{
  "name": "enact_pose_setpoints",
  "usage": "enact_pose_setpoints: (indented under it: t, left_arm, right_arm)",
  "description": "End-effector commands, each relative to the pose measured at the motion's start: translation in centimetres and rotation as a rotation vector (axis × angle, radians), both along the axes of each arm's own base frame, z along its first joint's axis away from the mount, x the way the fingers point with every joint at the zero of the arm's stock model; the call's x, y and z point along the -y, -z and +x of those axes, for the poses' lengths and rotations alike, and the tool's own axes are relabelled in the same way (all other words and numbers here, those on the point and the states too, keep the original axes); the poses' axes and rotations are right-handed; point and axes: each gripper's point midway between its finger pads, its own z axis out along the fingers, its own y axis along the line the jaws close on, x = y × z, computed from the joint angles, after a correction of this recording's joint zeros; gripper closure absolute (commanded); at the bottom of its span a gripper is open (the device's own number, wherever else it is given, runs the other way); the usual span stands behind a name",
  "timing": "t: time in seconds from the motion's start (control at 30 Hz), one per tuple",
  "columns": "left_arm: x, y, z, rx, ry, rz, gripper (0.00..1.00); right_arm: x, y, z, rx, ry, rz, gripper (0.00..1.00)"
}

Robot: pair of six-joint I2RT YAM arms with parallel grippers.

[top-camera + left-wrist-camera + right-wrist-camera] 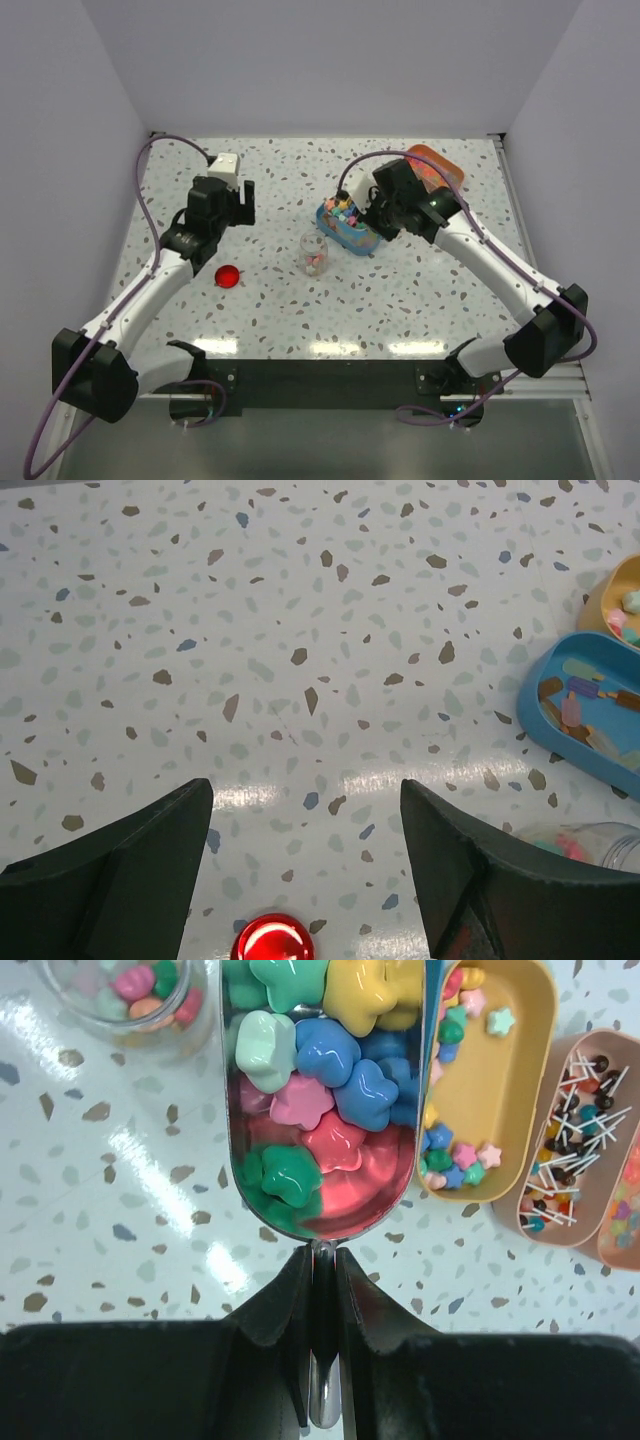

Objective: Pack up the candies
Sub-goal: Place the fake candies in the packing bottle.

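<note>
Candies [320, 1070] in green, yellow, blue and pink heap the metal scoop [375, 1185], whose thin handle my right pincer [322, 1270] clamps between nearly closed fingers. The loaded scoop is held right of the counter's [300, 630] middle, between a glass jar [130, 1000] with some sweets inside and a yellow tin [500, 1090] of small star shapes. My left pincer [305, 810] hangs wide open, holding nothing, towards the left edge, with a red lid [272, 940] lying near its fingertips.
</note>
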Motion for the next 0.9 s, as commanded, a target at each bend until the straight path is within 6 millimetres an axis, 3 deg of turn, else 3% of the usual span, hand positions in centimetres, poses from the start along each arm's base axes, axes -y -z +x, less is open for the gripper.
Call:
enact_pose_setpoints:
  t: [0.0, 0.27, 0.63, 0.87]
  left_arm:
    - [-1.6, -2.1, 0.2, 0.086, -0.059, 0.033, 0.19]
    - [-2.9, -2.5, 0.1, 0.108, -0.112, 0.068, 0.19]
    - [-4.0, -2.5, 0.1, 0.116, -0.163, 0.107, 0.18]
    - [-4.3, -2.5, 0.1, 0.117, -0.175, 0.120, 0.17]
  right_arm:
    - [1.0, -2.5, -2.0, 0.018, 0.020, -0.025, 1.00]
    - [-0.1, -1.8, -4.6, -0.039, -0.038, -0.061, 1.00]
    - [-2.5, -0.2, -4.4, -0.088, -0.115, -0.144, 1.00]
    - [-2.7, 0.9, -4.3, -0.115, -0.124, -0.264, 1.00]
